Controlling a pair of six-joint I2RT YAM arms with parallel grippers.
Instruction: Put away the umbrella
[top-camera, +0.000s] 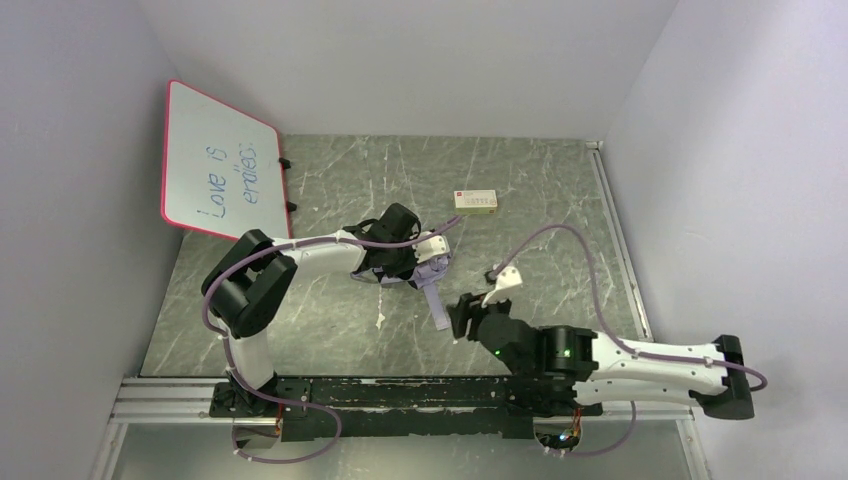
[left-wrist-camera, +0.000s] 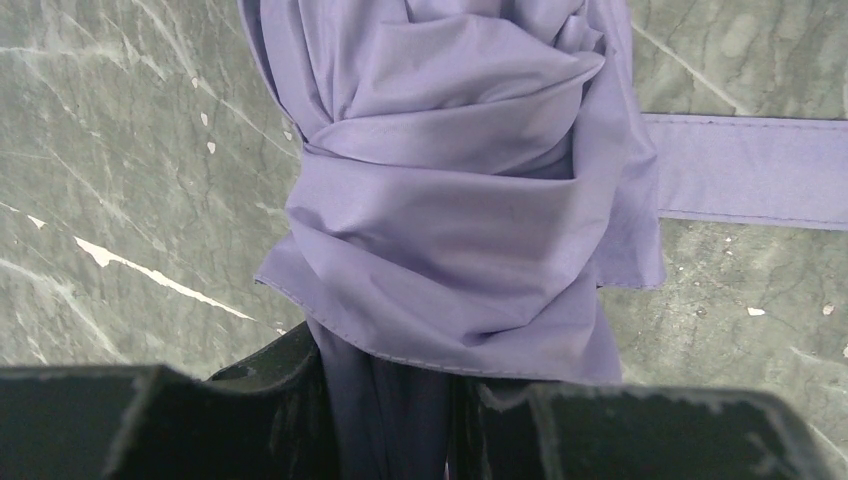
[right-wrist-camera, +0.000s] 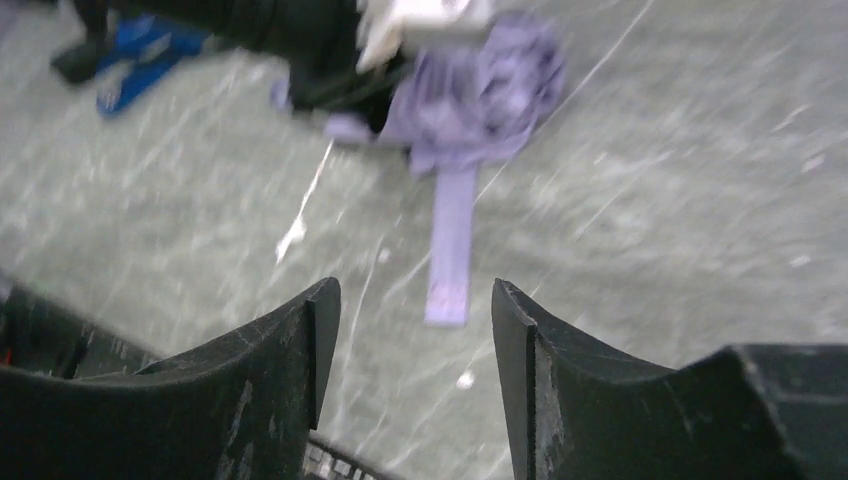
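Left pincer (left-wrist-camera: 392, 400) pinches the umbrella (left-wrist-camera: 450, 220), steadying the bundle on the desk (left-wrist-camera: 120, 150); right pincer (right-wrist-camera: 415, 320), agape and empty, faces the strap (right-wrist-camera: 450, 240) at twelve o'clock, probably to wrap it.

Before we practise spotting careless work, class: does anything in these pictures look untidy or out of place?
Yes. The umbrella is bunched unevenly in the left gripper, and its strap lies loose and straight on the table instead of wrapped around the bundle.
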